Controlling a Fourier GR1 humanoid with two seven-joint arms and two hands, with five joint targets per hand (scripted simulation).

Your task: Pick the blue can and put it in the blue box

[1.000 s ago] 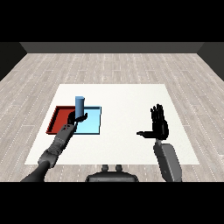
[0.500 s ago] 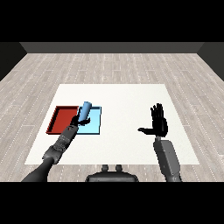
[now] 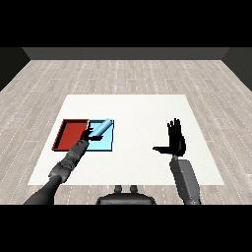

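The blue can (image 3: pixel 102 127) is tilted far over to the upper right above the light blue tray (image 3: pixel 106 143). My left hand (image 3: pixel 88 135) is curled round the can's lower end, at the tray's left side. Whether the can touches the tray floor I cannot tell. My right hand (image 3: pixel 174 143) is raised over the table at the right, far from the can, fingers straight up and thumb out to the left, holding nothing.
A red tray (image 3: pixel 69 136) lies directly left of the light blue tray, their sides touching. Both sit on the left half of the white table (image 3: pixel 142 113). Wooden floor surrounds the table.
The can stood upright in my left hand, then leaned, and now tips much further to the right over the light blue tray. My right hand has hardly moved.
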